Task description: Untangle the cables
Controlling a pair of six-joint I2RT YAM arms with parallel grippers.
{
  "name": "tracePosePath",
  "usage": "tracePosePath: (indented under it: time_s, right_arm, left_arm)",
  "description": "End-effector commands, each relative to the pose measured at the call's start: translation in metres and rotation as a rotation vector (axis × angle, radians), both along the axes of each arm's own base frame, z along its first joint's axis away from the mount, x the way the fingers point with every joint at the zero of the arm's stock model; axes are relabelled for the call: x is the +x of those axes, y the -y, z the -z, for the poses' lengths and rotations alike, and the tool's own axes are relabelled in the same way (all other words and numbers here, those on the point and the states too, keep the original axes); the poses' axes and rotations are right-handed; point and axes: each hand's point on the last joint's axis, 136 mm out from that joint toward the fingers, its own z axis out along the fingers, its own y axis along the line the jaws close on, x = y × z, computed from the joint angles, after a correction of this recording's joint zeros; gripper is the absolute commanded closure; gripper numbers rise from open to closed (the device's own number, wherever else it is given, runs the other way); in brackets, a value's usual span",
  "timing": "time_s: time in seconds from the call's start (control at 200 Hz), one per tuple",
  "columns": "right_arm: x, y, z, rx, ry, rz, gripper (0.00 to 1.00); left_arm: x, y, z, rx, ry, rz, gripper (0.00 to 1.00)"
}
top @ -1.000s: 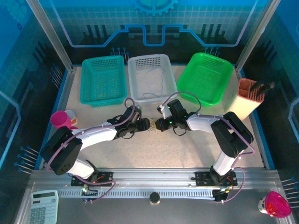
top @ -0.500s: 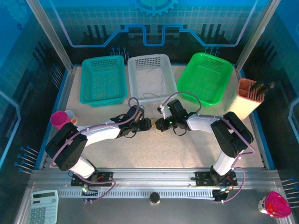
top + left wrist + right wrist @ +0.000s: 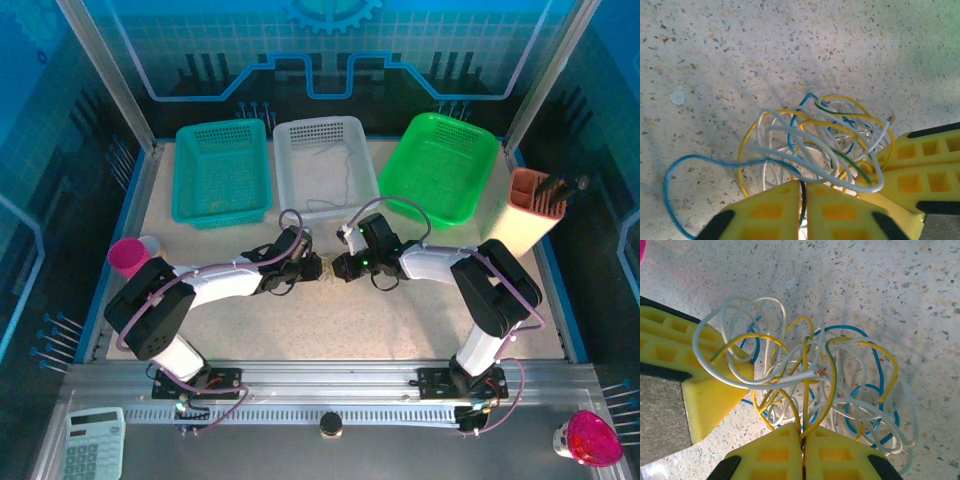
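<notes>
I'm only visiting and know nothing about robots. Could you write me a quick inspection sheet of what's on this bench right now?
Surface: pale speckled tabletop.
Job's things: wire tangle of white, yellow, blue and green strands, lying between the two grippers.
Clutter: teal basket; white basket with a thin wire inside; green basket; tan tool holder; pink cup; calculator.
Grippers: left gripper shut on a dark strand of the tangle; right gripper shut on yellow and green strands.
Cables: mauve hoses loop along both arms.
Surroundings: blue printed panels behind the table.
</notes>
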Motion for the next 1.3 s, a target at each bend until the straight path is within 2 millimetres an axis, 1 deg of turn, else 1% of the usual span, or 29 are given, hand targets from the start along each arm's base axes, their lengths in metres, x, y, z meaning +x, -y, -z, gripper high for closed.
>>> tracePosePath:
  time_s: [0.0, 0.055, 0.145, 0.3, 0.42, 0.57, 0.635, 0.69, 0.745, 0.785, 0.855, 0.87, 0.89, 0.895, 0.97, 1.151, 1.291]
  right_arm:
    - [0.001, 0.007, 0.011, -0.025, -0.021, 0.021, 0.92]
    - [0.001, 0.007, 0.012, -0.027, -0.022, 0.023, 0.92]
    - [0.002, 0.008, 0.012, -0.031, -0.023, 0.028, 0.92]
    - [0.002, 0.01, 0.015, -0.043, -0.023, 0.038, 0.92]
    - [0.004, 0.009, 0.015, -0.043, -0.024, 0.041, 0.92]
    - [0.004, 0.01, 0.017, -0.048, -0.028, 0.045, 0.92]
    - [0.003, 0.01, 0.016, -0.05, -0.028, 0.043, 0.92]
    - [0.002, 0.011, 0.014, -0.05, -0.031, 0.044, 0.92]
    - [0.001, 0.012, 0.009, -0.046, -0.027, 0.041, 0.91]
    - [0.001, 0.012, 0.003, -0.042, -0.019, 0.041, 0.86]
    - [0.0, 0.013, -0.011, -0.034, 0.001, 0.038, 0.73]
    - [0.001, 0.014, -0.016, -0.032, 0.009, 0.039, 0.69]
    - [0.0, 0.016, -0.018, -0.032, 0.009, 0.041, 0.68]
    - [0.0, 0.016, -0.021, -0.03, 0.015, 0.04, 0.65]
    - [-0.001, 0.02, -0.038, -0.029, 0.041, 0.041, 0.58]
    - [-0.005, 0.032, -0.073, -0.029, 0.101, 0.047, 0.53]
    - [-0.011, 0.03, -0.095, 0.013, 0.133, 0.027, 0.5]
  left_arm:
    - [0.008, 0.004, -0.026, -0.021, 0.069, -0.002, 0.96]
    - [0.006, 0.003, -0.034, -0.032, 0.08, 0.0, 1.0]
    - [0.004, 0.003, -0.052, -0.06, 0.107, 0.005, 1.0]
    - [-0.007, -0.002, -0.079, -0.103, 0.152, 0.027, 1.0]
    - [-0.017, -0.002, -0.093, -0.143, 0.185, 0.066, 1.0]
    - [-0.027, -0.005, -0.104, -0.201, 0.25, 0.093, 1.0]
    - [-0.028, -0.008, -0.105, -0.21, 0.265, 0.09, 1.0]
    - [-0.028, -0.01, -0.102, -0.208, 0.263, 0.087, 0.99]
    - [-0.029, -0.009, -0.097, -0.204, 0.253, 0.095, 1.0]
    - [-0.03, -0.008, -0.093, -0.199, 0.245, 0.102, 1.0]
    - [-0.029, -0.008, -0.085, -0.189, 0.23, 0.104, 1.0]
    - [-0.029, -0.007, -0.084, -0.188, 0.229, 0.105, 1.0]
    - [-0.029, -0.007, -0.082, -0.186, 0.226, 0.106, 1.0]
    - [-0.029, -0.007, -0.082, -0.185, 0.226, 0.106, 1.0]
    - [-0.027, -0.006, -0.075, -0.179, 0.218, 0.107, 1.0]
    - [-0.023, -0.003, -0.069, -0.175, 0.209, 0.112, 1.0]
    - [-0.022, -0.002, -0.067, -0.17, 0.206, 0.108, 1.0]
